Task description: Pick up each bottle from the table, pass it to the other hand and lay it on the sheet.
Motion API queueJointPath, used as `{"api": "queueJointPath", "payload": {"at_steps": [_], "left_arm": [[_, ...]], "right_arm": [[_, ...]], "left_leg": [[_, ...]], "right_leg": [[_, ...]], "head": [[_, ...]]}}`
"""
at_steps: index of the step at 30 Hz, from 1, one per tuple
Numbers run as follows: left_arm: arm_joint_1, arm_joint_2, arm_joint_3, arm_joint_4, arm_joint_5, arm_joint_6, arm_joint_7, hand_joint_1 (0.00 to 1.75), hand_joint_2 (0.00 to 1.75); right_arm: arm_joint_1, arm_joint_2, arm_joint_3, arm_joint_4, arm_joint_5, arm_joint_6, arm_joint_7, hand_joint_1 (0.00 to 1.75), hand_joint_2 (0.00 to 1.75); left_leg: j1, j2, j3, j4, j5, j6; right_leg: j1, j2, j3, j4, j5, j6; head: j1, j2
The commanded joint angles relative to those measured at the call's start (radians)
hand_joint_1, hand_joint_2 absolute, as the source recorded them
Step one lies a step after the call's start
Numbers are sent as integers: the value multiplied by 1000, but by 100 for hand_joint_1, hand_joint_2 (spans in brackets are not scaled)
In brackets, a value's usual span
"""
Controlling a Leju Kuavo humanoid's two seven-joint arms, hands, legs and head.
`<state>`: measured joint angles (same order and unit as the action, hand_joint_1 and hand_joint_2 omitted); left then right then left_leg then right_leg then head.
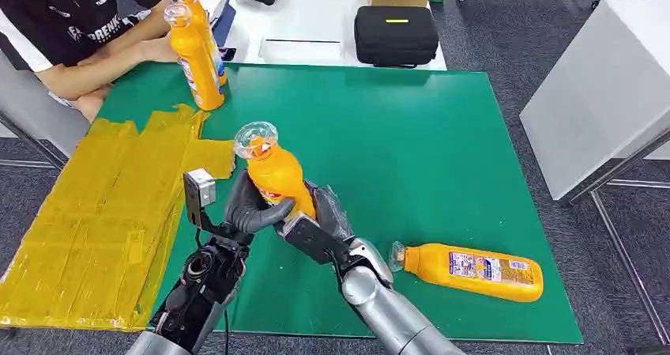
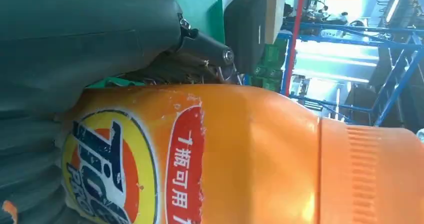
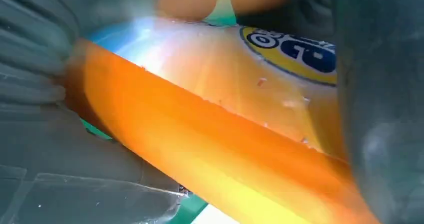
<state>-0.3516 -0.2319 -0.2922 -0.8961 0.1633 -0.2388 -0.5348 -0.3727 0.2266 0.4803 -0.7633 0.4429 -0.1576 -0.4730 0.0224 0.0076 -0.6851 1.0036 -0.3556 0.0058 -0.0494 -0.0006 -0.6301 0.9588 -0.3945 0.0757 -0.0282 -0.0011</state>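
1. Handover is how we read this step: the upright orange plastic bottle with the clear cap (image 1: pixel 272 171) stands above the green table mat (image 1: pixel 411 134), with both of our hands on its lower body.
2. Our left hand (image 1: pixel 254 206) wraps dark fingers round the bottle from the left; in the left wrist view the bottle's label (image 2: pixel 112 169) lies right against the grey palm, so we judge that it is grasping.
3. Our right hand (image 1: pixel 316 227) presses on the bottle from the right and below; the right wrist view has grey fingers (image 3: pixel 380 109) across the orange side, so it holds too. Which hand bears the weight we cannot tell.
4. The bottle is kept upright and clear of the mat, likely so that one hand can let go without tipping it.
5. The yellow taped sheet (image 1: pixel 103 213) lies to the left, beside the left hand, which suits that hand for the laying down.
6. Another orange bottle (image 1: pixel 470 270) lies on its side on the mat to the right, not yet picked up.
7. Two more orange bottles (image 1: pixel 196 50) stand at the mat's far left corner, near a seated person's forearm (image 1: pixel 95 70).
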Motion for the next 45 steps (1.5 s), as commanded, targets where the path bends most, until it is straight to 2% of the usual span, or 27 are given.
{"api": "queueJointPath", "payload": {"at_steps": [1,9,10,11,13,16,17,18,19,22,23,24,25,26,27,28,29,31,32,33,34,35,38,40,41,42,45], "left_arm": [[-52,3,9,100,-5,21,21,175,175],[-72,1,9,138,-1,22,10,175,175],[-74,0,10,137,-1,28,6,175,175],[-74,0,11,133,1,30,4,175,175],[-74,0,12,125,3,37,3,175,175],[-72,0,16,113,6,48,3,175,175],[-72,2,18,110,5,53,3,175,175],[-67,6,23,99,-8,91,-3,175,175],[-63,10,25,86,-18,115,-5,175,175],[-46,24,45,48,-85,253,-21,175,175],[-38,30,61,27,-119,296,-19,175,175],[-37,31,69,21,-138,315,-19,175,175],[-35,33,82,14,-153,331,-18,175,175],[-36,37,92,11,-180,365,-22,175,175],[-35,36,104,9,-209,394,-25,175,175],[-34,35,116,6,-219,399,-25,175,175],[-33,36,128,3,-240,418,-27,175,175],[-33,38,129,3,-239,417,-27,175,175],[-32,37,130,2,-247,432,-28,175,175],[-32,35,137,-1,-263,448,-30,175,175],[-31,35,140,-4,-285,474,-33,175,175],[-31,41,131,-16,-395,617,-36,175,175],[-24,53,140,-53,-533,722,-19,175,175],[-38,73,131,-40,-820,930,60,175,175],[-36,64,182,-63,-1005,937,115,175,175],[-38,60,197,-65,-1048,937,119,175,175],[-41,60,197,-61,-1048,937,120,175,175]], "right_arm": [[-12,1,88,-30,18,6,-21,175,175],[7,0,63,-57,27,12,-7,175,175],[9,-1,57,-59,31,13,-6,175,175],[9,-2,53,-60,33,15,-5,175,175],[8,-3,47,-60,36,17,-5,175,175],[6,-2,42,-58,38,16,-8,175,175],[6,-2,40,-61,38,12,-11,147,175],[11,-1,31,-75,28,-4,-28,17,175],[15,-2,27,-93,22,-11,-30,0,175],[35,-20,18,-166,10,-27,-25,0,175],[54,-35,16,-222,3,-21,-12,0,0],[63,-42,14,-245,-1,-18,-8,0,0],[77,-52,9,-281,-3,-19,3,0,0],[92,-62,3,-315,-1,-26,7,0,0],[109,-70,-5,-351,2,-30,13,0,0],[123,-75,-14,-380,4,-33,17,0,175],[139,-80,-27,-411,12,-41,25,0,175],[140,-83,-29,-413,11,-40,24,0,175],[146,-81,-35,-423,13,-48,28,0,175],[157,-78,-47,-444,21,-52,34,0,175],[163,-77,-55,-456,26,-53,37,0,175],[180,-77,-72,-490,35,-56,44,0,175],[207,-84,-100,-549,46,-59,48,0,175],[232,-94,-118,-590,57,-66,49,0,175],[246,-102,-130,-610,60,-73,50,0,175],[252,-106,-136,-614,60,-75,51,0,175],[253,-110,-139,-616,59,-74,51,0,175]], "left_leg": [[0,1,8,1,-4,0],[0,0,8,1,-4,0],[0,0,4,0,-2,0],[0,-1,9,1,-5,0],[0,0,4,0,-2,0],[0,0,9,1,-5,0],[0,0,8,1,-4,0],[0,0,4,0,-2,0],[0,0,6,0,-3,0],[0,1,7,1,-4,0],[0,1,11,1,-6,0],[0,1,12,2,-7,1],[0,1,7,1,-4,0],[0,2,11,1,-7,1],[0,3,9,0,-4,0],[0,2,10,1,-6,0],[0,-2,9,1,-6,0],[1,-2,4,-1,-2,0],[1,-2,9,0,-5,0],[1,0,5,0,-3,0],[1,0,9,1,-5,0],[0,-1,10,1,-6,0],[0,-2,7,0,-4,0],[0,-1,11,2,-7,0],[1,-2,5,0,-3,0],[1,-2,9,0,-5,0],[0,-1,3,-1,-2,0]], "right_leg": [[1,1,8,1,-4,-6],[1,0,7,1,-4,-6],[1,0,4,0,-2,-4],[1,0,9,1,-5,-6],[1,0,4,0,-2,-3],[1,0,9,1,-4,-6],[1,0,8,1,-4,-6],[1,0,4,0,-2,-4],[1,0,5,0,-2,-5],[1,1,6,0,-3,-5],[1,1,10,1,-5,-7],[1,1,11,2,-6,-8],[1,1,6,1,-3,-5],[1,3,10,2,-5,-7],[1,3,7,0,-3,-6],[1,2,8,1,-4,-7],[1,-1,8,2,-5,-7],[1,-2,4,-1,-2,-3],[1,-1,9,0,-5,-5],[1,0,5,-1,-2,-4],[1,1,8,0,-4,-5],[1,0,9,1,-6,-7],[1,-1,7,1,-4,-6],[1,0,10,2,-6,-8],[1,-1,5,0,-3,-5],[1,-2,9,1,-5,-7],[1,-1,3,-1,-2,-3]], "head": [[0,0],[0,0],[0,0],[0,0],[0,0],[0,0],[0,0],[0,0],[0,0],[0,0],[0,0],[0,0],[1,0],[0,0],[0,0],[-2,0],[0,0],[0,0],[0,0],[0,0],[-1,0],[0,0],[0,0],[0,0],[0,0],[0,0],[0,0]]}}
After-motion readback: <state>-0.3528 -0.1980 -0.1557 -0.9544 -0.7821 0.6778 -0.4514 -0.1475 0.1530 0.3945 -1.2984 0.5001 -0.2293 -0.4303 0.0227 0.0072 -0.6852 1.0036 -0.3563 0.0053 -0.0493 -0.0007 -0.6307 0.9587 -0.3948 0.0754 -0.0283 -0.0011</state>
